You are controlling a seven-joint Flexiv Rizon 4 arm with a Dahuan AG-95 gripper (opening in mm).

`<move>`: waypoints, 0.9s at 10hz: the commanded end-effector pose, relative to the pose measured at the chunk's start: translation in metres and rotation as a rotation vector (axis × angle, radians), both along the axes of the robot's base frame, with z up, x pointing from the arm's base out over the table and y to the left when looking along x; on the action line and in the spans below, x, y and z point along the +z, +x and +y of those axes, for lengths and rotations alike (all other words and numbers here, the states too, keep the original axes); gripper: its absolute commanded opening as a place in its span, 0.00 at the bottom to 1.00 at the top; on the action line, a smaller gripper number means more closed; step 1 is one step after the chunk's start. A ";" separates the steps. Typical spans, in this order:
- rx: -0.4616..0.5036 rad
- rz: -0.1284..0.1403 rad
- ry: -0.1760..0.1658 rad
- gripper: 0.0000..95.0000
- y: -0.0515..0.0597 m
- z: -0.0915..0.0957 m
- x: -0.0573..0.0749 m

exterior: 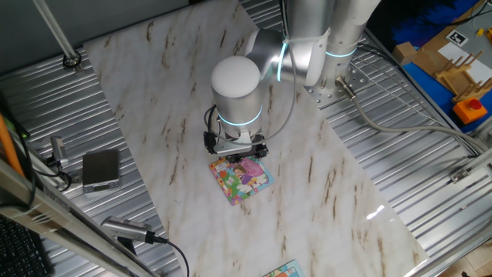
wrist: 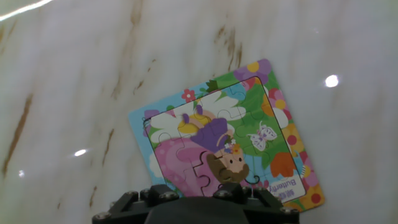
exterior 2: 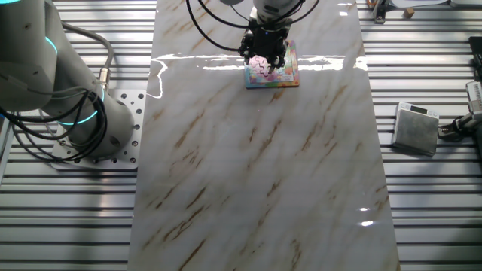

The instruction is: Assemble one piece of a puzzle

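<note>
The puzzle [wrist: 230, 134] is a small square cartoon board lying askew on the marble sheet, also seen as puzzle [exterior: 242, 178] and puzzle [exterior 2: 272, 69]. Its picture looks whole where it shows. The piece [wrist: 200, 172], pink with a notched outline, sits level in the board's near part, just past the gripper body. My gripper [wrist: 193, 190] hangs right over the board's near edge, and its dark body hides the lowest strip. In one fixed view the gripper [exterior: 237, 152] has its fingers spread apart, with nothing seen between them. The other fixed view shows the gripper [exterior 2: 265, 51] over the board's pink middle.
A grey box [exterior: 101, 169] with a cable lies on the ribbed metal beside the marble sheet [exterior: 177, 100], seen too as grey box [exterior 2: 416, 128]. A sliver of another board [exterior: 281, 270] shows at the bottom edge. The arm's base [exterior 2: 75, 98] stands left; a blue crate [exterior: 453, 61] sits far right.
</note>
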State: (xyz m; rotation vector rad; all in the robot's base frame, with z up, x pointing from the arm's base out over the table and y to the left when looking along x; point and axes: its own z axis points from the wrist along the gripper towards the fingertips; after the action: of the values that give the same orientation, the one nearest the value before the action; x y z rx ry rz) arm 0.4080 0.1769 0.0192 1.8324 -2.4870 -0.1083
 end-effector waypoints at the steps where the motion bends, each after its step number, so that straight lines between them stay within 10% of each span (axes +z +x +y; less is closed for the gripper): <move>1: 0.003 0.000 -0.001 0.60 0.000 0.001 -0.001; 7: 0.004 -0.022 0.003 0.60 -0.007 0.009 -0.014; 8: 0.009 -0.026 0.006 0.80 -0.006 0.010 -0.014; 9: 0.010 -0.023 0.006 0.80 -0.006 0.010 -0.014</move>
State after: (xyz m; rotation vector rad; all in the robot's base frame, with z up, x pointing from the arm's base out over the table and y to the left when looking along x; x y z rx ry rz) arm 0.4014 0.1871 0.0043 1.8622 -2.4979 -0.0903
